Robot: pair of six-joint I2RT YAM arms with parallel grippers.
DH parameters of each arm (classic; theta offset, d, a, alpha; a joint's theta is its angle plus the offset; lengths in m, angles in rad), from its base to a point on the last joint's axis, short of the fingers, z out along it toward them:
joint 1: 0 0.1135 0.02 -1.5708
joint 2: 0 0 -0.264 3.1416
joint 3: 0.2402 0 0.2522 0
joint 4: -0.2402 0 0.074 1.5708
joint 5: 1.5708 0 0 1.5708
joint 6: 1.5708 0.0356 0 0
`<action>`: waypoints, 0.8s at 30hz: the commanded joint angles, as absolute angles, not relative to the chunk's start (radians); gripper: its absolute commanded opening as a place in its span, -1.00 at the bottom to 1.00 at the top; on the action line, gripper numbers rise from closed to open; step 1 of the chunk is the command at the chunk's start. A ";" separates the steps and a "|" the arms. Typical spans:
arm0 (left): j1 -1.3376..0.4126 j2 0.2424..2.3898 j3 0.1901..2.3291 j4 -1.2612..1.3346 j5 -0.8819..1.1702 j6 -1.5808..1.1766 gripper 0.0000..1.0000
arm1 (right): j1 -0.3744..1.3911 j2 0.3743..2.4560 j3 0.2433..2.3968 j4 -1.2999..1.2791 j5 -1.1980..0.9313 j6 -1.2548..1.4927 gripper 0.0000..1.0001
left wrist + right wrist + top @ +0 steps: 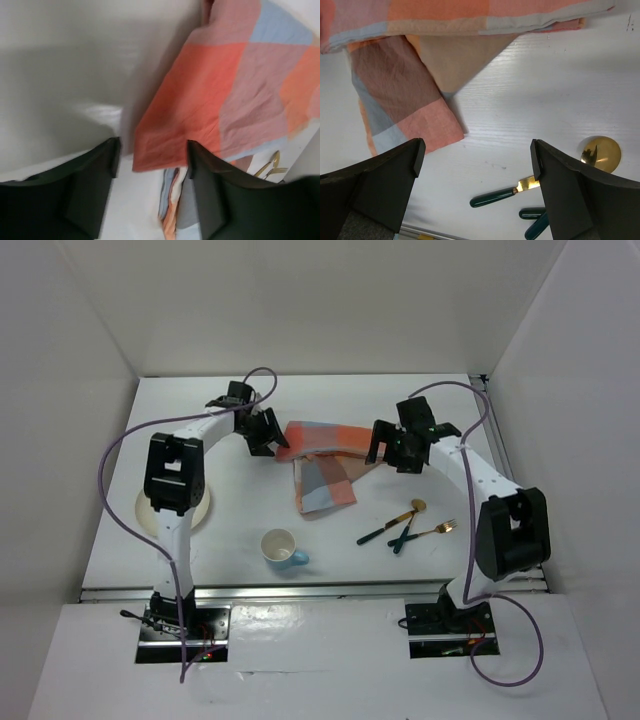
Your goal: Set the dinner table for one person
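Observation:
The orange-and-blue checked cloth [325, 465] lies crumpled and partly folded on the white dinner table [200, 420]. My left gripper [265, 430] is at the cloth's left corner. In the left wrist view its jaws [153, 150] stand apart, and the red corner of the cloth [225, 85] reaches in between them, not pinched. My right gripper [395, 450] hovers at the cloth's right end. Its jaws [477, 150] are wide open over bare table [530, 90], with nothing between them. The cloth [405, 95] lies just beyond its fingers.
A knife [380, 533], a spoon [417, 506] and a fork [445, 528], gold with dark green handles, lie front right. A white cup [279, 546] with a blue handle stands front centre. A cream plate [205, 510] is half hidden by the left arm. A metal rail [300, 590] runs along the near edge.

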State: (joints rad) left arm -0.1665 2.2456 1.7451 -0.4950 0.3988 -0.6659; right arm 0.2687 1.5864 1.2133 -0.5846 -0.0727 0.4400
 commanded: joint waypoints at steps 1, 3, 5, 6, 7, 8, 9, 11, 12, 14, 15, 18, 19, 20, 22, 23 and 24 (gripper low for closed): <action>-0.186 2.299 1.813 -0.494 0.417 -0.676 0.35 | 0.290 1.529 1.233 -0.569 -0.054 0.417 1.00; -0.186 2.319 1.851 -0.529 0.408 -0.676 -0.29 | 0.323 1.519 1.233 -0.569 -0.054 0.417 1.00; -0.186 2.319 1.864 -0.544 0.399 -0.676 -0.72 | 0.351 1.510 1.221 -0.580 -0.054 0.437 1.00; -0.186 2.304 1.876 -0.554 0.399 -0.676 -1.00 | 0.382 1.509 1.209 -0.589 -0.054 0.446 1.00; -0.186 2.278 1.876 -0.577 0.390 -0.676 -1.00 | 0.400 1.509 1.200 -0.589 -0.054 0.455 1.00; -0.186 2.263 1.876 -0.577 0.390 -0.663 -1.00 | 0.419 1.500 1.189 -0.589 -0.064 0.475 1.00; -0.186 2.244 1.876 -0.590 0.390 -0.663 -1.00 | 0.454 1.500 1.169 -0.589 -0.074 0.494 0.98; -0.186 2.186 1.876 -0.603 0.390 -0.653 -1.00 | 0.482 1.500 1.144 -0.551 -0.104 0.547 0.98; -0.186 2.165 1.876 -0.603 0.390 -0.643 -1.00 | 0.491 1.491 1.132 -0.537 -0.138 0.569 0.95; -0.186 2.126 1.876 -0.612 0.390 -0.643 -1.00 | 0.509 1.491 1.083 -0.484 -0.169 0.610 0.84; -0.186 2.090 1.876 -0.612 0.390 -0.643 -1.00 | 0.509 1.491 1.071 -0.474 -0.169 0.620 0.82; -0.186 2.054 1.933 -0.640 0.409 -0.621 -1.00 | 0.509 1.535 1.062 -0.463 -0.126 0.603 0.62; -0.186 2.054 1.953 -0.669 0.410 -0.621 -1.00 | 0.509 1.549 1.062 -0.450 -0.106 0.589 0.62; -0.186 2.054 2.001 -0.684 0.426 -0.621 -1.00 | 0.509 1.566 1.075 -0.449 -0.095 0.575 0.70; -0.186 2.054 2.034 -0.693 0.460 -0.621 -1.00 | 0.509 1.629 1.101 -0.449 -0.075 0.529 0.78; -0.186 2.054 2.055 -0.706 0.469 -0.612 -1.00 | 0.509 1.650 1.123 -0.449 -0.066 0.514 0.80; -0.186 2.054 2.056 -0.706 0.469 -0.612 -1.00 | 0.509 1.695 1.132 -0.436 -0.066 0.499 0.83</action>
